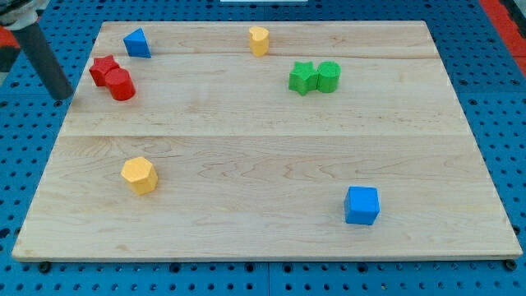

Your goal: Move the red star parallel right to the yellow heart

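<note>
A dark rod stood at the left edge of the wooden surface (263,148), its lower end, my tip (62,98), resting just off the boards over the blue pegboard (493,66). The end effector was this plain rod, with no jaws to spread or press together, and it touched no block.

The red star (103,69) lay just to the right of the tip and slightly toward the view's top, touching a red cylinder (122,85) that sat on its lower right side. A blue triangular block (137,43) stood farther up and to the right of the tip, near the surface's top edge.

The yellow heart (259,39) rested well to the right of the tip, close to the top edge, apart from the red pair. Farther right, a green star (303,78) and a green cylinder (329,76) sat touching each other.

Below the tip and a little to its right lay a yellow hexagonal block (140,174). A blue cube (362,205) sat far off toward the view's bottom right.
</note>
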Motion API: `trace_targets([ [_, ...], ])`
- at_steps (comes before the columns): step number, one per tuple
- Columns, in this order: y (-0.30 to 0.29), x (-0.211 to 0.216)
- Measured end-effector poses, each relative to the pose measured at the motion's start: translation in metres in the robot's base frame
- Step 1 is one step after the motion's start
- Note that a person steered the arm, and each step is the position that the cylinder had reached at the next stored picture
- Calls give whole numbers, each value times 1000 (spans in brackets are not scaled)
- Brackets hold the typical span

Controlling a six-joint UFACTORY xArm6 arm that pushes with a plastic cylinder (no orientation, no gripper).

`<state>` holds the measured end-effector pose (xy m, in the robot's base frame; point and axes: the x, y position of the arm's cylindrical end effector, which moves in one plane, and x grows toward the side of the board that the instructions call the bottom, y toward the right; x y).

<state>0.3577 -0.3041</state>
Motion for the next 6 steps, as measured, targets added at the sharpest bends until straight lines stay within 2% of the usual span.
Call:
trace_targets([
  [1, 41, -37],
  [2, 129, -39],
  [3, 157, -38],
  [4, 101, -40],
  [5, 113, -57],
  [6, 174, -73],
])
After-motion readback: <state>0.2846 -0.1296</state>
